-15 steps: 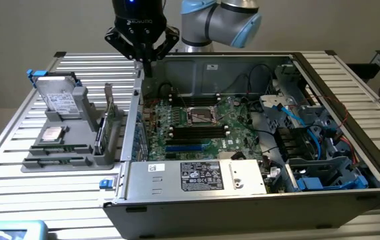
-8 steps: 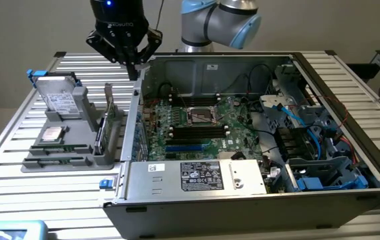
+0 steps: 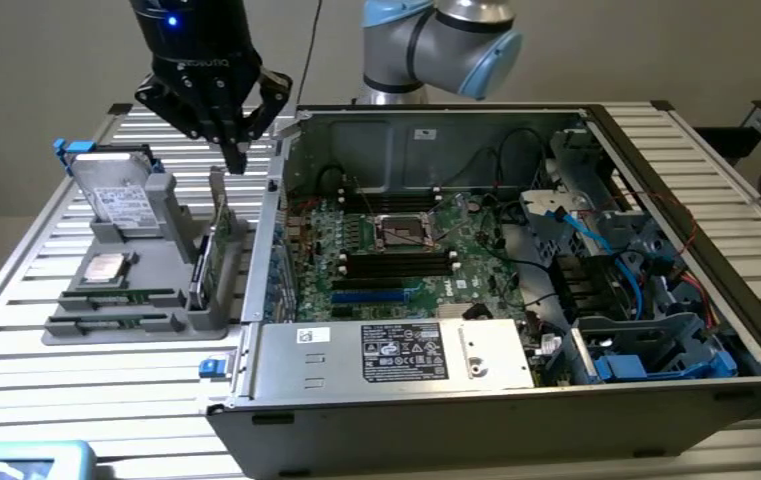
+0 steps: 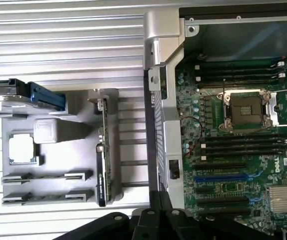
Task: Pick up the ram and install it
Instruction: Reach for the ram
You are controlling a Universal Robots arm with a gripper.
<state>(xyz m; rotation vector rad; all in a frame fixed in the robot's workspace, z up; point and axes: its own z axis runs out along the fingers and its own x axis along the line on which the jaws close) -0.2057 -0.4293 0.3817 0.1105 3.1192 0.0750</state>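
Note:
Two ram sticks [image 3: 120,298] lie edge-up in the front slots of a grey parts holder [image 3: 153,330] at the exterior view's left; in the wrist view the ram sticks [image 4: 46,176] show as thin strips. My gripper [image 3: 236,160] hangs shut and holds nothing. It is above the holder's back corner, over an upright green expansion card [image 3: 220,235], beside the case wall. In the wrist view the gripper [image 4: 158,200] has its fingertips pressed together over the case edge. The motherboard [image 3: 394,250] lies inside the open case with black memory slots [image 4: 243,145] beside the processor socket.
The holder also carries a silver hard drive [image 3: 120,195] and a processor chip [image 3: 107,268]. The open computer case [image 3: 700,330] holds cables and blue drive bays on the exterior view's right. Everything rests on a slatted metal table [image 3: 33,360].

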